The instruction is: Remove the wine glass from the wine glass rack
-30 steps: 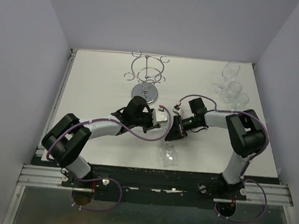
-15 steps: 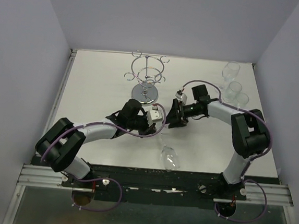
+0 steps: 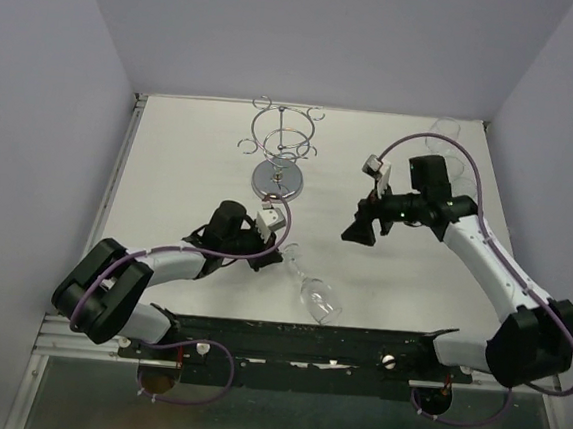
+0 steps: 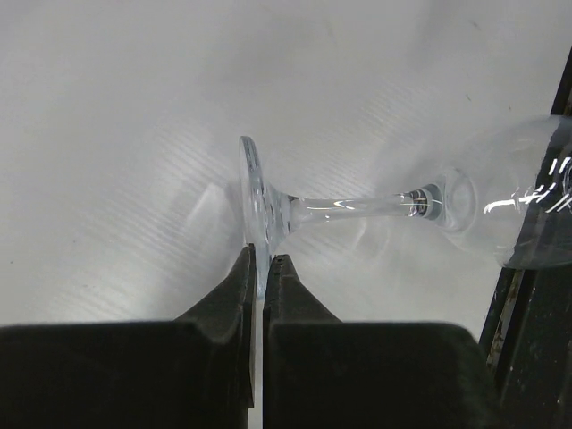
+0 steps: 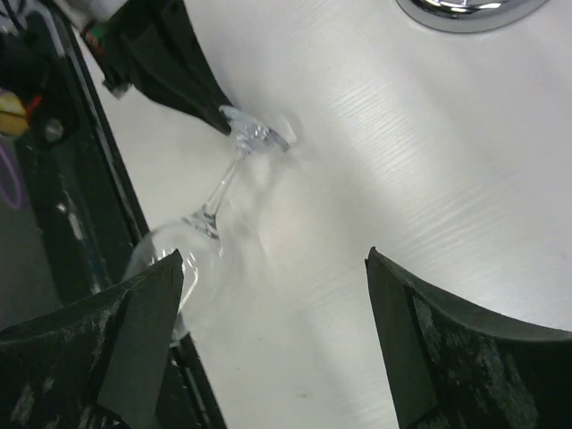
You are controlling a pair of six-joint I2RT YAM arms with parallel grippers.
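Note:
The wine glass [image 3: 320, 296] is off the rack and lies roughly level near the table's front edge, its bowl toward the black rail. My left gripper [image 3: 282, 246] is shut on the rim of its round foot. In the left wrist view the gripper [image 4: 262, 256] pinches the wine glass [image 4: 357, 206] at the foot, with stem and bowl running right. My right gripper [image 3: 355, 229] hovers open to the glass's right, holding nothing. In the right wrist view the gripper [image 5: 273, 259] is open above the wine glass [image 5: 219, 192]. The chrome wine glass rack [image 3: 281, 144] stands empty at the back.
Other clear glasses [image 3: 442, 138] stand at the back right corner. The rack's mirrored disc base [image 5: 469, 9] shows at the top of the right wrist view. The black front rail [image 4: 527, 340] runs just under the glass bowl.
The right gripper opened, let go of the glass and drew back to the right. The left arm shifted a little toward the near left, holding the glass by its foot.

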